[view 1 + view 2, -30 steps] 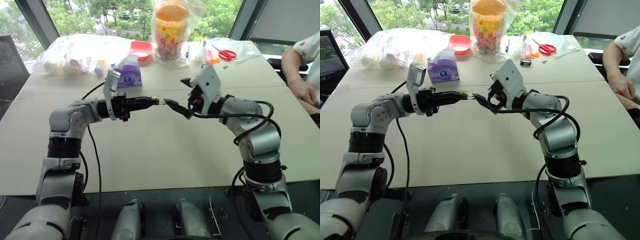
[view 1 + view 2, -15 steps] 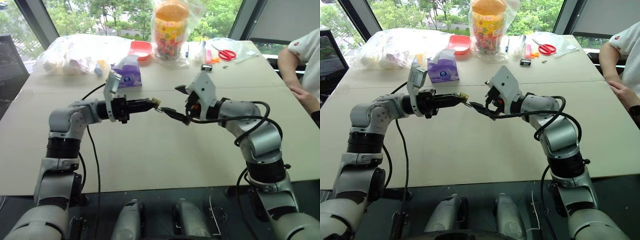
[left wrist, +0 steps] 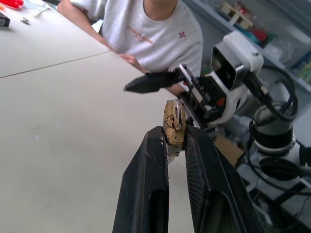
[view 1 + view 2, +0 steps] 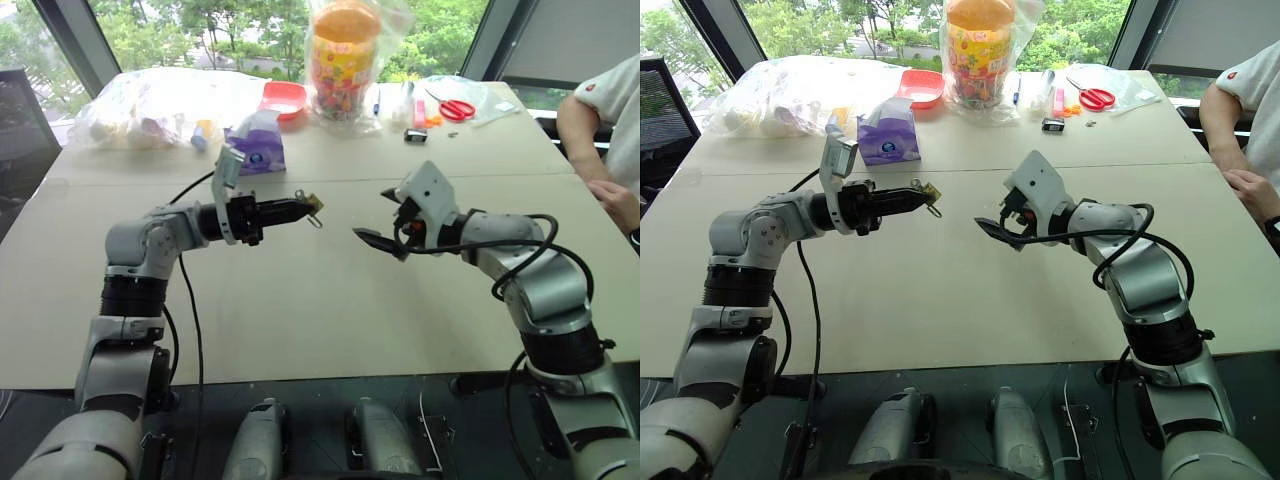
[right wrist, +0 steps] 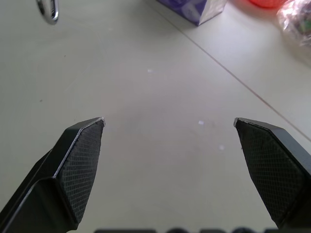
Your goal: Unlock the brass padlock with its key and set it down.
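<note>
While your left fingers (image 3: 167, 160) stay clamped on the brass padlock (image 3: 174, 121), its shackle (image 4: 314, 220) hangs loose just past their tips, so unlocking looks done and only setting down remains. Your right fingers (image 5: 272, 165) stand wide apart, empty, over bare tabletop (image 4: 300, 300); clutter lies beyond, by windows.

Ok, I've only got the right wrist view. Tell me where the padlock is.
Observer: The brass padlock is pinched in the left gripper, held above the table.
Operator: Name that loop at my frame's edge.
Observer: It's the padlock's own silvery shackle, dangling open.
Operator: Give me the gap.
Observer: Your right gripper is open and empty, clearly apart from the padlock, on the robot's right of it.
</note>
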Controlling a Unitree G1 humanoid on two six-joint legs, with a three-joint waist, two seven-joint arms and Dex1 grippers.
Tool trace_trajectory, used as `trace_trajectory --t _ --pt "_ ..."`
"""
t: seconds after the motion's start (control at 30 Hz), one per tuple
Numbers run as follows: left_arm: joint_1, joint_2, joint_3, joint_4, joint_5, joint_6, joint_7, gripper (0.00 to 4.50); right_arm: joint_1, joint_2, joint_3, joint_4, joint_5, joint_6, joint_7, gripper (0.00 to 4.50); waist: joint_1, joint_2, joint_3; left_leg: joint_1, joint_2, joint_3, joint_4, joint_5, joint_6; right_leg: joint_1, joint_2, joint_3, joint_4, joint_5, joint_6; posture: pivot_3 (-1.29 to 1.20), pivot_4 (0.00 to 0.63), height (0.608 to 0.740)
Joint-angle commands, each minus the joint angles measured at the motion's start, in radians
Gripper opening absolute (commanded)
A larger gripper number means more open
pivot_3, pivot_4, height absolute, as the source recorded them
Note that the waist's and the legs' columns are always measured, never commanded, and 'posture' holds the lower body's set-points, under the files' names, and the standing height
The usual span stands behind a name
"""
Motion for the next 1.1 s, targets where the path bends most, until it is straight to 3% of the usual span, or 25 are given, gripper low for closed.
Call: trace_trajectory --t 0.03,0.23,0.6,0.67,0.8,0.9,1.1 --pt "0.008 -0.081 0.028 0.029 -0.022 0.010 0.102 0.00 0.005 -0.048 -0.042 -0.105 0.044 0.021 0.030 4.46 -0.002 0.000 0.000 0.000 0.000 0.000 0.000 0.000 0.000 0.000 0.000 0.000 0.000 0.000 0.000 0.00 0.150 0.740" --pt "-0.022 -0.237 0.057 0.224 0.039 -0.044 0.326 0.00 0.039 -0.115 -0.028 -0.183 0.057 0.054 0.030 4.46 0.002 0.000 0.000 -0.001 0.000 -0.002 0.007 -0.001 0.002 0.002 0.000 -0.001 0.001 0.000 0.001 0.00 0.150 0.740" --pt "-0.038 -0.285 0.112 0.365 0.110 -0.101 0.565 0.00 0.082 -0.146 0.018 -0.239 0.040 0.055 -0.003 4.46 0.002 0.000 0.000 -0.003 0.000 -0.002 0.010 -0.002 0.003 0.002 0.000 -0.001 0.001 0.001 0.003 0.00 0.150 0.740" --pt "-0.013 -0.283 0.112 0.341 0.109 -0.067 0.590 1.03 0.083 -0.144 0.022 -0.234 0.040 0.051 -0.008 4.50 0.000 -0.001 0.000 -0.002 0.000 -0.002 0.010 -0.002 0.003 0.002 0.000 -0.001 0.001 0.002 0.003 0.00 0.150 0.740" --pt "0.034 -0.275 0.090 0.268 0.116 -0.001 0.627 2.62 0.081 -0.144 0.026 -0.225 0.042 0.049 -0.013 4.50 -0.001 -0.001 0.000 -0.002 0.000 -0.002 0.010 -0.002 0.003 0.003 0.000 -0.001 0.001 0.002 0.003 0.00 0.150 0.740" --pt "0.129 -0.224 0.035 0.086 0.152 0.052 0.667 2.62 0.091 -0.149 0.021 -0.224 0.044 0.048 -0.013 4.50 -0.007 -0.001 -0.001 0.001 0.001 -0.002 0.009 -0.002 0.003 0.005 0.000 0.000 0.001 0.002 0.003 0.00 0.150 0.740" --pt "0.340 -0.017 -0.042 -0.429 0.162 0.059 0.639 2.62 0.158 -0.146 -0.020 -0.212 0.063 0.035 -0.018 4.50 -0.021 -0.001 -0.001 0.016 0.001 -0.001 -0.001 -0.001 0.001 0.017 -0.001 0.001 -0.004 0.001 0.001 0.00 0.150 0.740"
